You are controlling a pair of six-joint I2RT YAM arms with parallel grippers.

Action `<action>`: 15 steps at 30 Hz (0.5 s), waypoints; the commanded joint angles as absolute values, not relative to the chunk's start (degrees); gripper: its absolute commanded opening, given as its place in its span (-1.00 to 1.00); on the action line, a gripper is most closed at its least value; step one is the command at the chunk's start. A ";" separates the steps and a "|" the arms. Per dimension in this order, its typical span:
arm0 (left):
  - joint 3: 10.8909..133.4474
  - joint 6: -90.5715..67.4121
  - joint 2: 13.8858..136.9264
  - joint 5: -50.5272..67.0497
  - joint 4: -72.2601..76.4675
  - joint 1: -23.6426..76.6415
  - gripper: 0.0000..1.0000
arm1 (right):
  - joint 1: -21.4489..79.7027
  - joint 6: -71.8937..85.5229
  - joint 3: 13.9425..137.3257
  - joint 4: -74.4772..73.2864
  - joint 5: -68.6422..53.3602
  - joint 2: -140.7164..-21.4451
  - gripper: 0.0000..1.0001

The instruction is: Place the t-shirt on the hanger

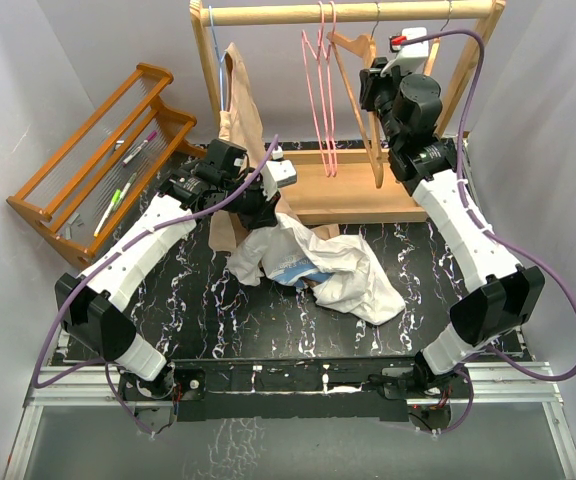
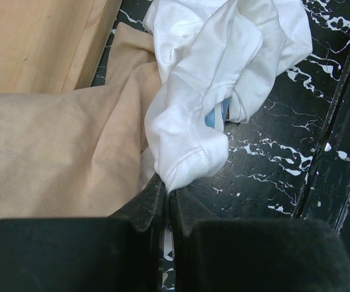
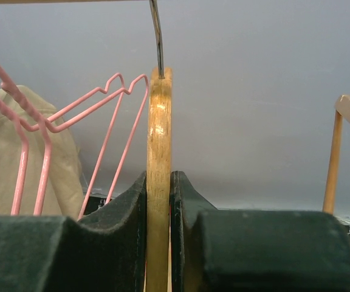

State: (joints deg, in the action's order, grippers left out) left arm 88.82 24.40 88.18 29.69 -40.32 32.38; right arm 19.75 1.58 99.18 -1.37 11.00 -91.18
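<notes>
The white t-shirt [image 1: 343,268] lies crumpled on the black marbled table, a bit of blue print showing. My left gripper [image 1: 261,228] is shut on a hemmed fold of the t-shirt [image 2: 223,73] at its left end; in the left wrist view the gripper [image 2: 168,190] pinches the cloth at the fingertips. Two thin pink hangers [image 1: 318,100] hang on the rail. My right gripper [image 1: 374,88] is up at the rail, shut on a light-wood hanger [image 3: 158,140] just right of the pink hanger [image 3: 111,97]. In the right wrist view the gripper [image 3: 158,185] squeezes the wooden bar from both sides.
A beige garment [image 1: 240,115] hangs at the rail's left end and drapes onto the table beside the t-shirt [image 2: 53,146]. The wooden clothes rack [image 1: 348,13] stands at the back with a low base [image 1: 353,195]. An orange slatted rack [image 1: 78,185] with pens stands far left.
</notes>
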 commanded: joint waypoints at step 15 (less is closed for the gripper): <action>88.72 23.85 85.58 31.59 -40.09 32.61 -1.00 | 19.01 -1.57 103.97 -2.69 5.92 -83.71 -0.84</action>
